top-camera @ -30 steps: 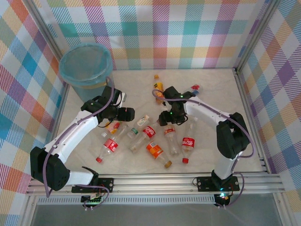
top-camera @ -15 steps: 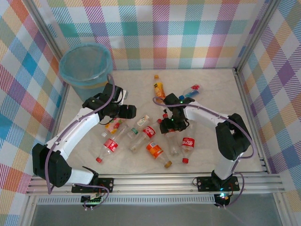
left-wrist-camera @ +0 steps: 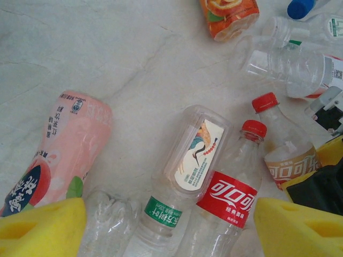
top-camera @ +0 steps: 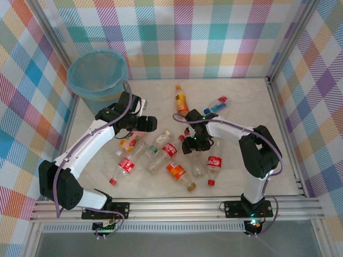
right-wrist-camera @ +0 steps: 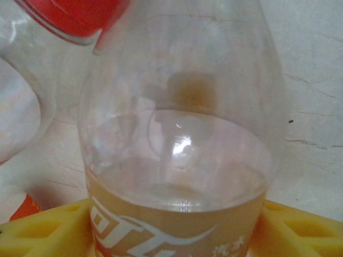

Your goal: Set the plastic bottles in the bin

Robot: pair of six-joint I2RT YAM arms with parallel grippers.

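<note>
Now, left hand point(top-camera: 143, 124): pads spread wide, holding nothing, a pink bottle point(left-wrist-camera: 64, 144) lying just beside one pad.
Right hand point(right-wrist-camera: 174, 230): yellow pads closed against both sides of a tan-label bottle point(right-wrist-camera: 177, 160).
Bottles point(top-camera: 170, 151): scattered lying on the bench point(top-camera: 241, 112).
Bin point(top-camera: 104, 96): far left corner, apart from them.

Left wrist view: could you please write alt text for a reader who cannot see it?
The left gripper hangs open above plastic bottles lying on a pale marble table. Between its yellow fingertips lie a green-label bottle and a red-label bottle with a red cap; a pink bottle lies at left and an orange-label bottle at the top edge.
</note>
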